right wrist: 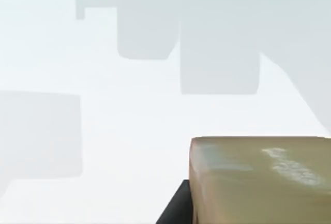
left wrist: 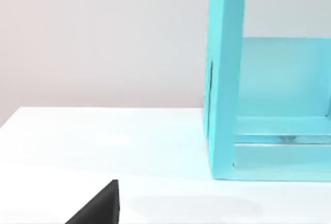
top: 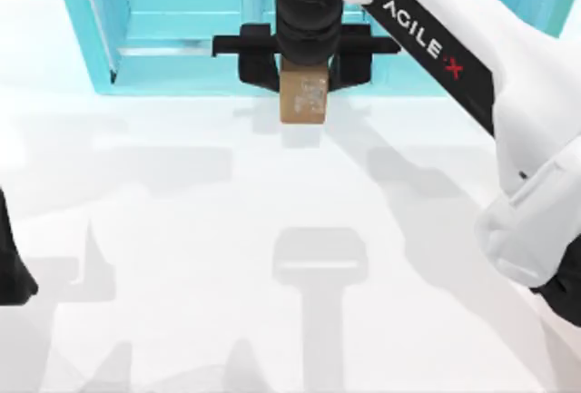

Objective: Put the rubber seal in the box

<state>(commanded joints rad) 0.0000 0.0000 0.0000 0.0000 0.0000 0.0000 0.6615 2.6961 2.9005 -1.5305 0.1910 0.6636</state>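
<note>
The rubber seal point(top: 302, 95) is a small tan-brown block with a whitish mottled mark, held clear of the white table near the back middle in the top view. My right gripper point(top: 304, 80) is shut on it, with a black finger point(top: 258, 66) on each side. The seal point(right wrist: 258, 180) fills the near corner of the right wrist view, and the table with its grey shadows lies well below it. The box is out of view. My left arm point(top: 9, 270) is parked at the table's left edge, and a dark part of its gripper point(left wrist: 98, 211) shows in the left wrist view.
A big turquoise shelf unit point(top: 163, 39) stands along the back of the table, right behind the held seal, and its side wall point(left wrist: 225, 79) rises upright in the left wrist view. The white right arm point(top: 472, 57) crosses the table's right half diagonally.
</note>
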